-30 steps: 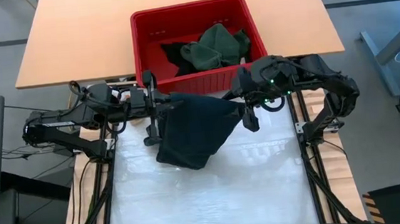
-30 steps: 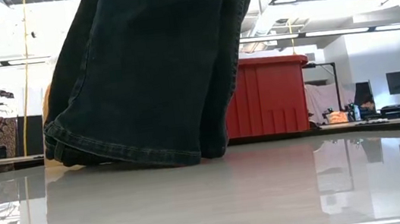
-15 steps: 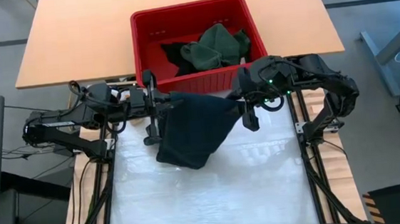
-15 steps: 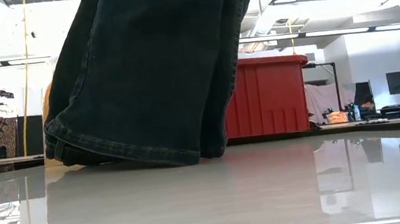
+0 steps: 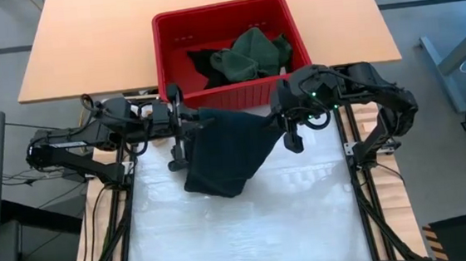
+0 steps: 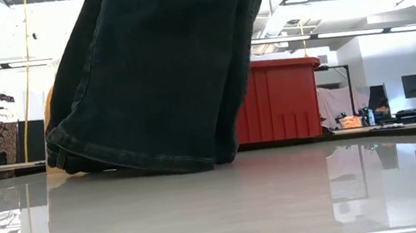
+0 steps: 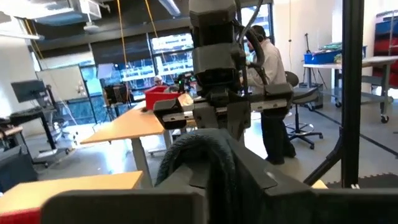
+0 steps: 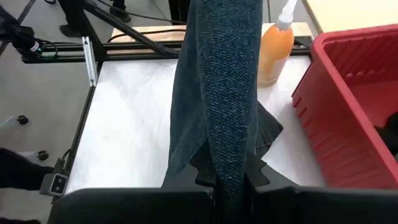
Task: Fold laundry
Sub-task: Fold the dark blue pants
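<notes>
Two claws pinching one dark garment (image 5: 222, 152) between them: left claw (image 5: 180, 135) gripping its left top edge, right claw (image 5: 286, 128) clamping the right. Hanging low, hem brushing the white bench (image 5: 249, 229). More laundry (image 5: 248, 54) sitting behind in the red bin (image 5: 168, 48).

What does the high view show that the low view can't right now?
Only the high view shows both arms: the left gripper and right gripper each hold an upper corner of the dark garment, and more laundry lies inside the red bin. Only the low view shows the garment's hem touching the table, with the room behind. Both show the hanging garment and the bin.
</notes>
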You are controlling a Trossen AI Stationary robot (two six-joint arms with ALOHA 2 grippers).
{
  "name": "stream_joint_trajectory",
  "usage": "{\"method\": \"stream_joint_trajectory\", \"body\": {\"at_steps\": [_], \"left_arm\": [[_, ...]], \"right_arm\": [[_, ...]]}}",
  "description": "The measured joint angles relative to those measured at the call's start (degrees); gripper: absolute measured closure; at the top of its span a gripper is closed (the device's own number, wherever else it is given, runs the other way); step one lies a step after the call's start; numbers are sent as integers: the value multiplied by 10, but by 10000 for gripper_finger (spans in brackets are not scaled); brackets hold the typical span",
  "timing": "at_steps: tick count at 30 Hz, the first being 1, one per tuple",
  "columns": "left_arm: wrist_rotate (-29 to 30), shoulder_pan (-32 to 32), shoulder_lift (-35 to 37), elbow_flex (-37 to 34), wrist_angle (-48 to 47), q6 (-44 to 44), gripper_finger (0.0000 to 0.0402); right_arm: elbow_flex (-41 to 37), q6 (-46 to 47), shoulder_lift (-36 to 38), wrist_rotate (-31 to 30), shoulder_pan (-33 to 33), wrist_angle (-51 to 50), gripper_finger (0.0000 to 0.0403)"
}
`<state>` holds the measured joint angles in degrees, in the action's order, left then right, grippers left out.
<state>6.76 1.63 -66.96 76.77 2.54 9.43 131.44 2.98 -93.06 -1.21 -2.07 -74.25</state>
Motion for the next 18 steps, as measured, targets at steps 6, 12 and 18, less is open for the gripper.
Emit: {"method": "stream_joint_trajectory", "body": {"at_steps": [6,12,18], "left_arm": [[-4,0,0,0,-35,-35,279],[-5,0,31,0,-89,-64,209],[14,0,79,1,-147,-96,194]], "right_arm": [[4,0,0,8,0,-12,368],[5,5,0,19,9,-22,368],[5,6,1,30,23,-31,368]]}}
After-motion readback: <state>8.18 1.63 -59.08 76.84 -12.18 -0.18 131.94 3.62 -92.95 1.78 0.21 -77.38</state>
